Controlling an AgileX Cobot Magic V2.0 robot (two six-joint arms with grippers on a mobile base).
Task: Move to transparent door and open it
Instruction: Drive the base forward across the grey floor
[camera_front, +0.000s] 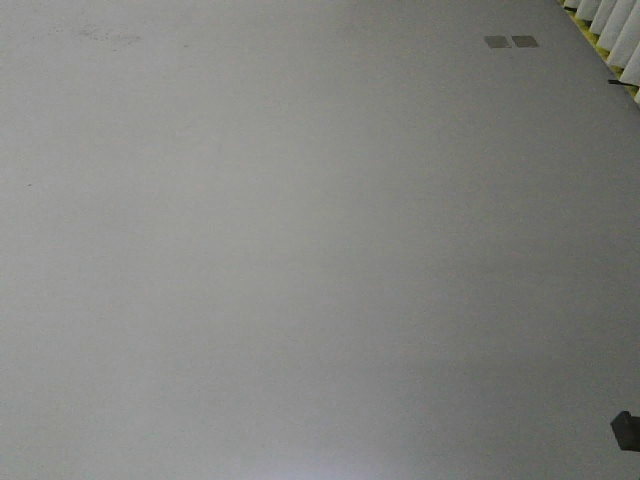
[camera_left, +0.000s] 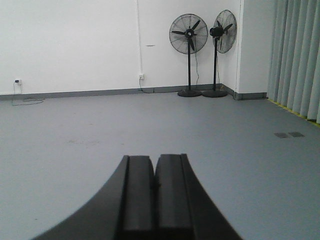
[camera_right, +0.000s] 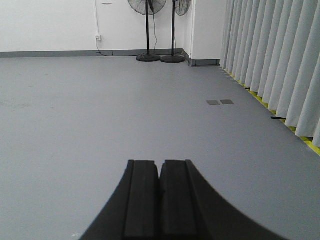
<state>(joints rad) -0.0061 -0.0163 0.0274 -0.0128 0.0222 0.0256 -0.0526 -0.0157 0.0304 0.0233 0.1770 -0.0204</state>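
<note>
The transparent door shows in none of the three views, so its look, state and place cannot be told from here.

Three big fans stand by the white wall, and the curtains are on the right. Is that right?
Not quite. There are two fans, not three; the left wrist view shows both whole. They do stand by the white wall, and the curtains are on the right.

The left gripper (camera_left: 155, 160) and right gripper (camera_right: 160, 164) are each showing matte black, flat-topped fingers flaring outward into curved bases.
</note>
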